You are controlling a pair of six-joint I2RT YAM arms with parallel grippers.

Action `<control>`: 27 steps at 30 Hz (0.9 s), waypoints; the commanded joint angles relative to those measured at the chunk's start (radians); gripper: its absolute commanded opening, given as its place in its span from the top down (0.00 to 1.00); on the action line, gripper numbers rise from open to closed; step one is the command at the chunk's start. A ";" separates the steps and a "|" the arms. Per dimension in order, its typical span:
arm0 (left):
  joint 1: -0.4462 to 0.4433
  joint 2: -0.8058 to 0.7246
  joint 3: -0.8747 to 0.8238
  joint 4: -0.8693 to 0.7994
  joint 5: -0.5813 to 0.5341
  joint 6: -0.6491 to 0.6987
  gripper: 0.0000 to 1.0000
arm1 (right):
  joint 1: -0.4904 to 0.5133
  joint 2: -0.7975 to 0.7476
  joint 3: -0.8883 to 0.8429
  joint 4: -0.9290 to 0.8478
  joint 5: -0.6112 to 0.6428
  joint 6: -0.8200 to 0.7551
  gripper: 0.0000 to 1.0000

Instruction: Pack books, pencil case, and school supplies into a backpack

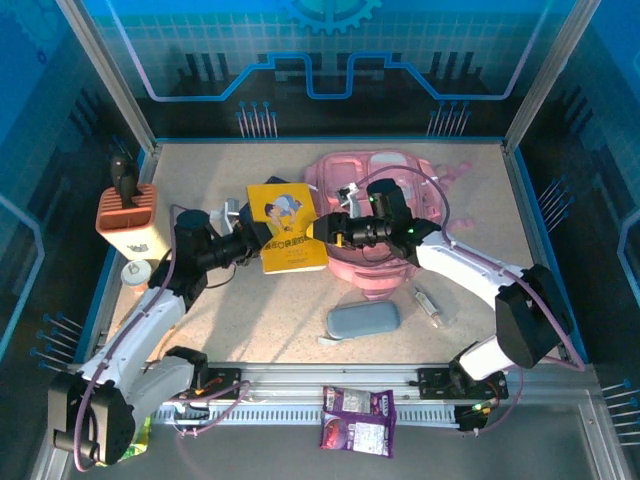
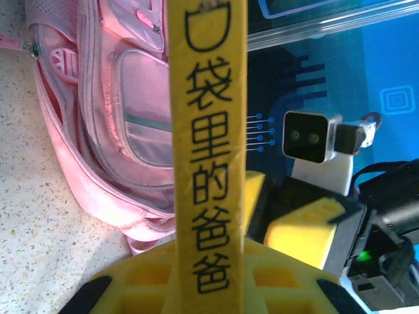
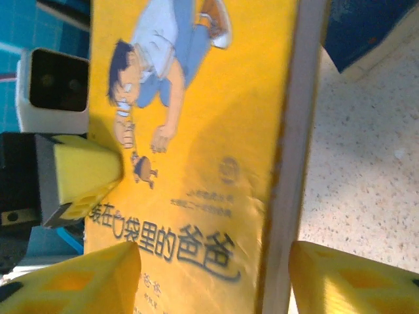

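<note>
The yellow book (image 1: 285, 228), with a cartoon child on its cover, is held up off the table just left of the pink backpack (image 1: 385, 205). My left gripper (image 1: 256, 240) is shut on its spine (image 2: 208, 150). My right gripper (image 1: 328, 228) is open. Its fingers (image 3: 98, 278) straddle the book's (image 3: 196, 131) other edge, wide apart. A navy book corner (image 3: 366, 26) lies on the table behind. The grey-blue pencil case (image 1: 363, 319) lies near the front, and the small clear tube (image 1: 428, 305) lies to its right. The backpack (image 2: 111, 111) lies flat.
An orange-and-cream block holder (image 1: 127, 215) stands at the left edge, with a small white jar (image 1: 136, 273) in front of it. A purple snack packet (image 1: 357, 420) sits on the front rail. Blue walls enclose the table on three sides.
</note>
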 commanded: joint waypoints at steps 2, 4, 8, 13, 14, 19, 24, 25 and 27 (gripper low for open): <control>-0.025 0.002 0.052 0.136 0.015 -0.053 1.00 | -0.029 -0.051 -0.033 -0.070 0.022 -0.020 0.15; -0.050 0.014 0.065 0.175 0.004 -0.071 1.00 | -0.031 -0.047 -0.047 -0.076 0.012 -0.014 0.07; -0.105 0.053 0.098 0.226 -0.026 -0.083 1.00 | -0.030 -0.044 -0.085 0.037 -0.045 0.055 0.00; -0.124 0.086 0.120 0.157 -0.078 -0.017 1.00 | -0.020 -0.084 -0.093 0.165 -0.124 0.122 0.00; -0.125 0.087 0.126 0.113 -0.097 0.008 1.00 | -0.023 -0.099 -0.098 0.176 -0.126 0.132 0.01; -0.124 0.083 0.091 0.119 -0.120 0.021 1.00 | -0.044 -0.153 -0.121 0.301 -0.172 0.219 0.10; -0.132 0.088 0.086 0.081 -0.125 0.050 1.00 | -0.048 -0.162 -0.142 0.301 -0.176 0.224 0.19; -0.134 0.088 0.085 0.076 -0.126 0.056 1.00 | -0.049 -0.159 -0.146 0.317 -0.181 0.232 0.21; -0.143 0.085 0.085 0.061 -0.130 0.066 1.00 | -0.045 -0.149 -0.141 0.303 -0.177 0.227 0.26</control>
